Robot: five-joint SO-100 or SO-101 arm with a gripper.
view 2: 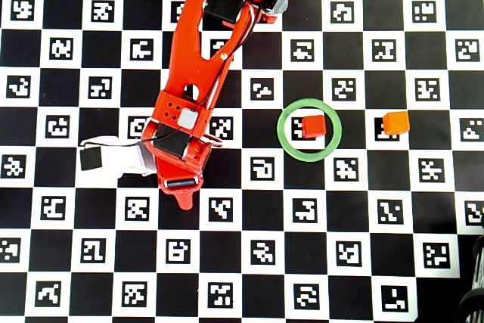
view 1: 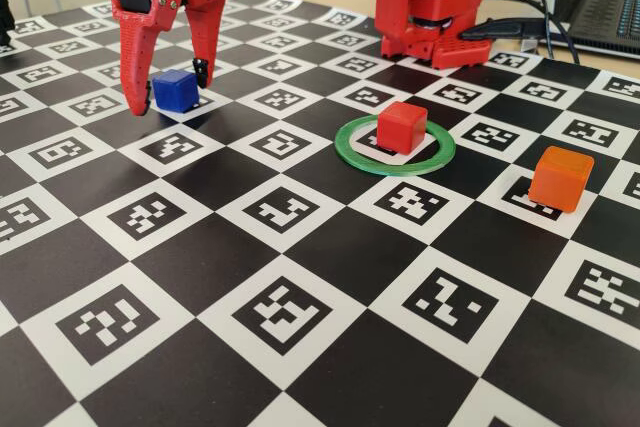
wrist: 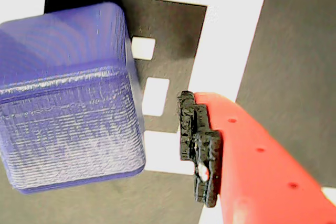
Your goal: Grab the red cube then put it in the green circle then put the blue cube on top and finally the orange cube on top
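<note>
The blue cube point(view 1: 175, 89) stands on the checkered board at the far left, between the fingers of my red gripper point(view 1: 170, 94), which is open and reaches down around it. In the wrist view the blue cube point(wrist: 68, 98) fills the left, and a gap separates it from the black-padded finger point(wrist: 199, 148) on the right; the other finger is out of view. The red cube point(view 1: 402, 127) stands inside the green circle point(view 1: 395, 169). The orange cube point(view 1: 561, 178) stands to the right of the ring. The overhead view shows the red cube point(view 2: 314, 126), the green circle point(view 2: 308, 158) and the orange cube point(view 2: 395, 122); there the arm hides the blue cube.
The arm's red base point(view 1: 430, 7) stands at the back of the marker-printed board point(view 1: 280, 317). A laptop point(view 1: 610, 7) and cables lie behind it at the back right. In the overhead view the arm point(view 2: 189, 96) stretches from the top toward the left middle.
</note>
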